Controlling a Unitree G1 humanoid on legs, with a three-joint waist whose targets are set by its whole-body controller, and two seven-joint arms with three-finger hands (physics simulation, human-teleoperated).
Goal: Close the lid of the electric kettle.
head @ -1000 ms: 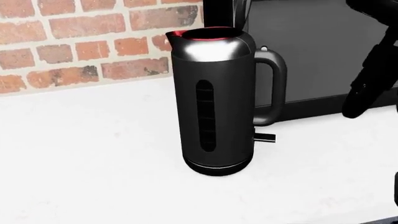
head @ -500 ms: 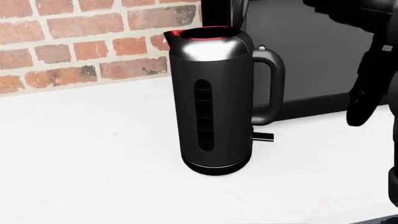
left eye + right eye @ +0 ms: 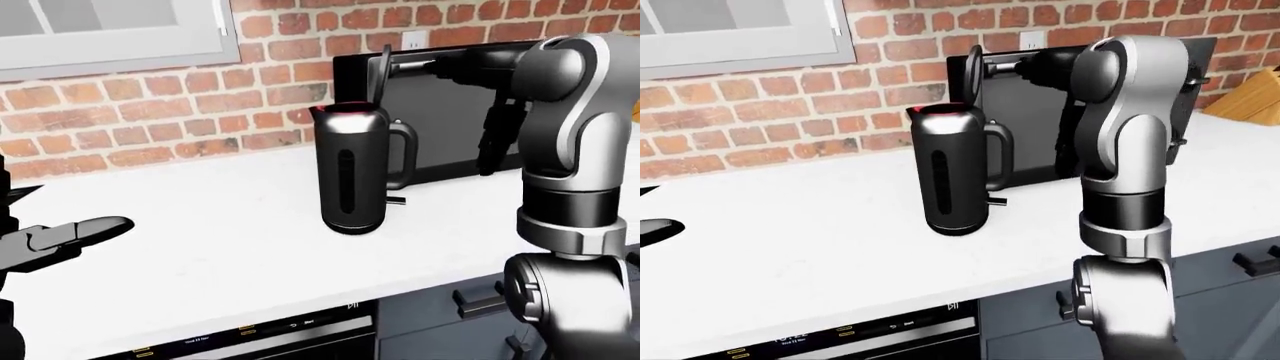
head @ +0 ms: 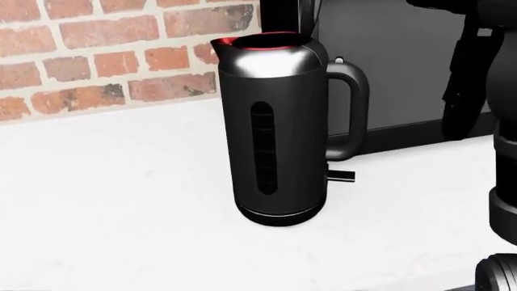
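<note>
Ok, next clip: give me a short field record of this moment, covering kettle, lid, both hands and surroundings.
kettle: black and silver electric kettle, upright on white counter
lid: thin dark lid standing up, open; red-lit rim visible
right hand: dark right hand raised right of kettle handle, not touching; fingers' state unclear
left hand: dark left hand low at left-eye view's left, open
backdrop: red brick wall, black microwave

Kettle (image 3: 352,169) on counter (image 3: 220,225), microwave (image 3: 440,112) just right of it, brick wall (image 3: 150,112) above
</note>
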